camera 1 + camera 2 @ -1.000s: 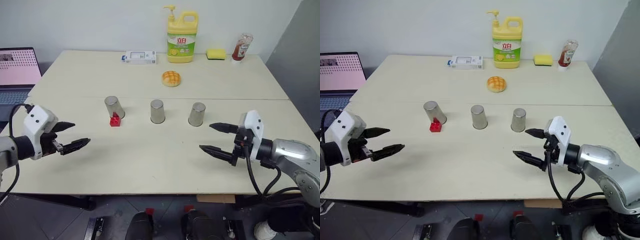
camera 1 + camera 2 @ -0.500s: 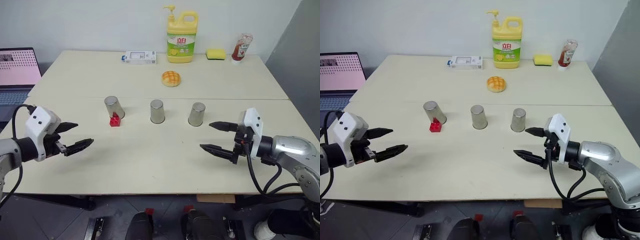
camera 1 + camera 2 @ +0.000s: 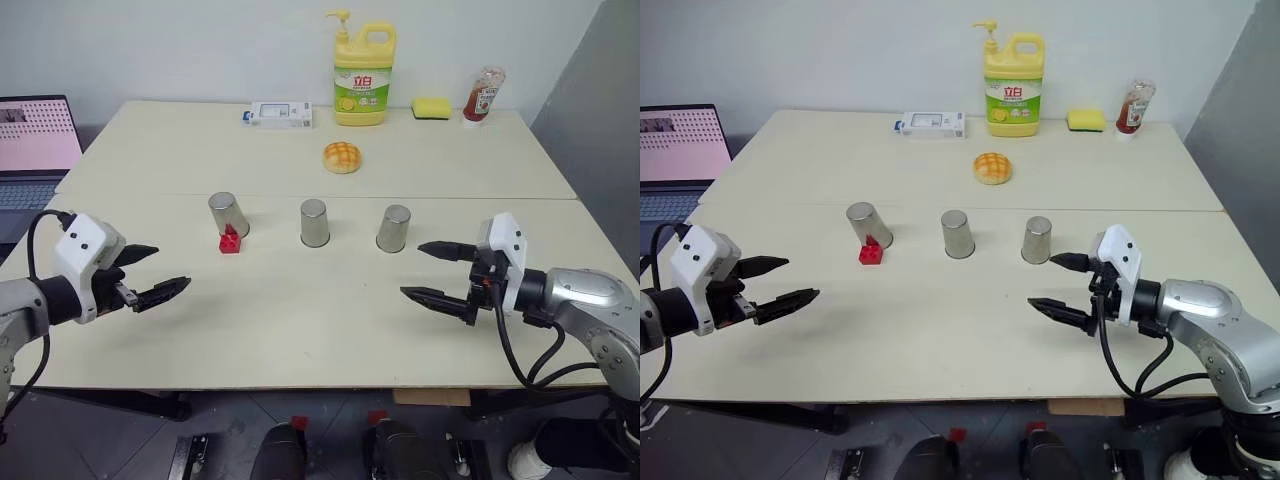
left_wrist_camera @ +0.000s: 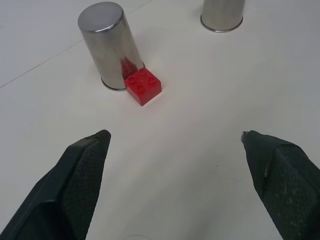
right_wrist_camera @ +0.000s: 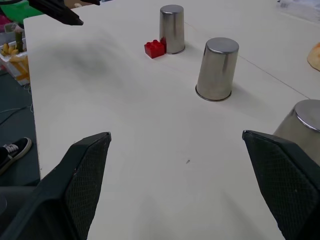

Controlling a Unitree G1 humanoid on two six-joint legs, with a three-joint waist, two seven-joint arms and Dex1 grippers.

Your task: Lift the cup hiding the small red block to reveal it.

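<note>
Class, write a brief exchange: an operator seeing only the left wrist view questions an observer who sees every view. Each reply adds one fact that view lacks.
Operator: I see a cup with the small red block beside it, plus part of a second cup. Any more cups?
Observer: Yes, a third cup stands at the right end of the row.
Operator: Where is the right tool?
Observer: The right tool hovers open above the table, nearer the robot than that third cup, holding nothing.

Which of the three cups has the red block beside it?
The cup on the robot's left; the small red block sits exposed against its base. The middle and right cups have none.
</note>
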